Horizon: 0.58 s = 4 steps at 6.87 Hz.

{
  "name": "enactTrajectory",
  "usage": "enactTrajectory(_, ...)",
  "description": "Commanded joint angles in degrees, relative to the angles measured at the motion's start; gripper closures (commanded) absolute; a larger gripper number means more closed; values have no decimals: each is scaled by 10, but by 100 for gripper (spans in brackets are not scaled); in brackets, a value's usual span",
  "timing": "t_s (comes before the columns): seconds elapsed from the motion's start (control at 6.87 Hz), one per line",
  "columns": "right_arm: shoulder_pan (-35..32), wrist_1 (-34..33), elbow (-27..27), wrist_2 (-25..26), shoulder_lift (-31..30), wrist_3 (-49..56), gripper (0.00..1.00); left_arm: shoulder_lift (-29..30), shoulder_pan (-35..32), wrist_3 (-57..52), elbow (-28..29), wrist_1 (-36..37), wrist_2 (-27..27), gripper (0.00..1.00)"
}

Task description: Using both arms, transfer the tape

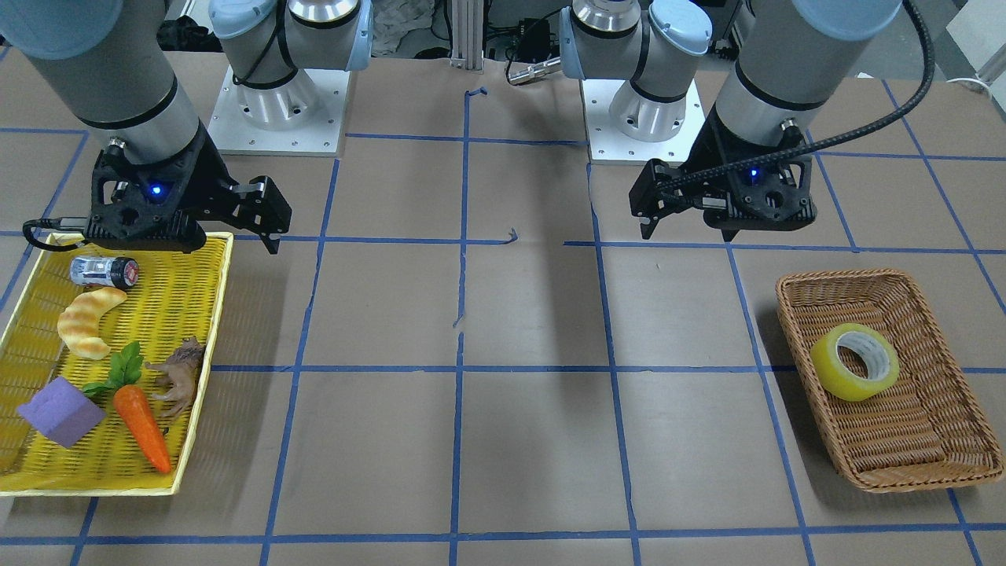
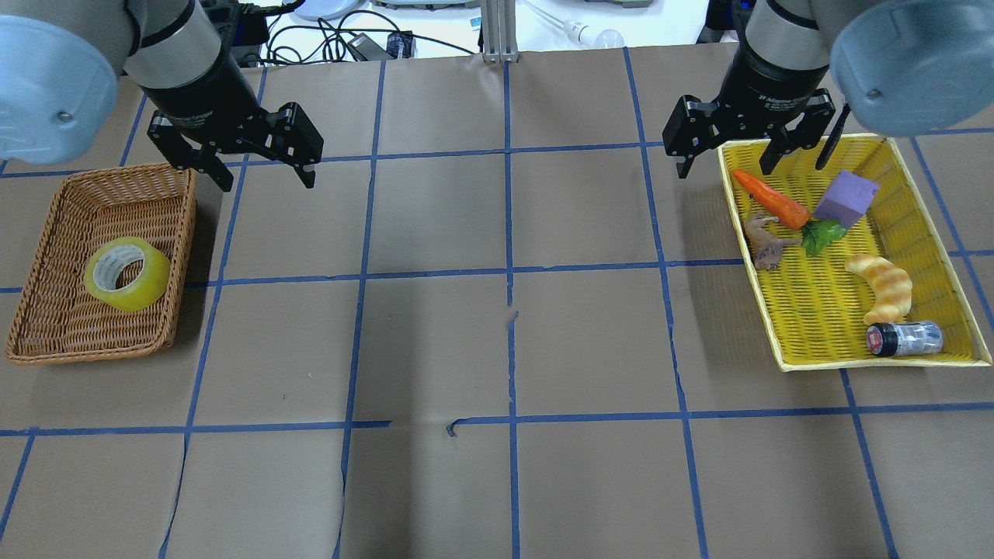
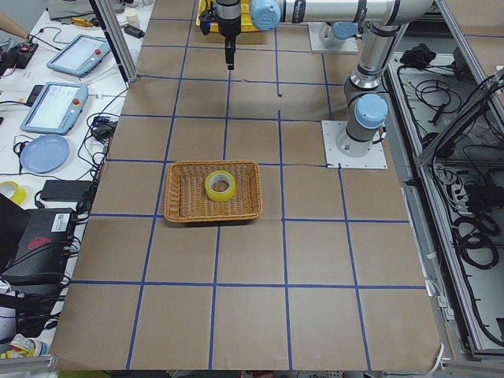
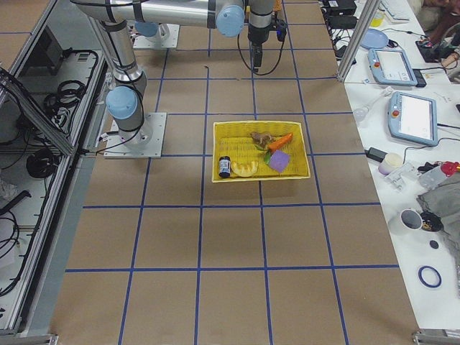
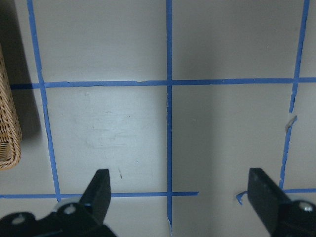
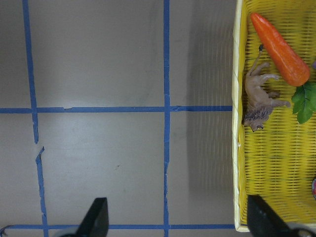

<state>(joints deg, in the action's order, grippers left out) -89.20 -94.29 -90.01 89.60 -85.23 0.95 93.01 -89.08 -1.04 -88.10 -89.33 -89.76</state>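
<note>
The yellow tape roll (image 2: 126,273) with its white core lies in a brown wicker basket (image 2: 46,225) on the table's left side; it also shows in the front-facing view (image 1: 855,361) and the left side view (image 3: 220,186). My left gripper (image 2: 266,175) is open and empty, hanging above the table just beyond the basket's far right corner. Its wrist view shows the spread fingers (image 5: 98,190) over bare paper. My right gripper (image 2: 726,167) is open and empty, above the far left edge of a yellow tray (image 2: 877,361).
The yellow tray holds a carrot (image 2: 771,200), a purple block (image 2: 846,198), a toy animal (image 2: 765,244), a croissant toy (image 2: 881,283) and a small bottle (image 2: 905,339). Brown paper with a blue tape grid covers the table between basket and tray.
</note>
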Motion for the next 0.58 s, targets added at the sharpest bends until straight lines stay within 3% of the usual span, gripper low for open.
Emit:
enactTrajectory(0.0, 0, -1, -1, 0, 1, 0, 0, -8, 0, 0, -1, -8, -1, 0)
enactTrajectory(0.44, 0, -1, -1, 0, 1, 0, 0, -8, 0, -2, -8, -8, -1, 0)
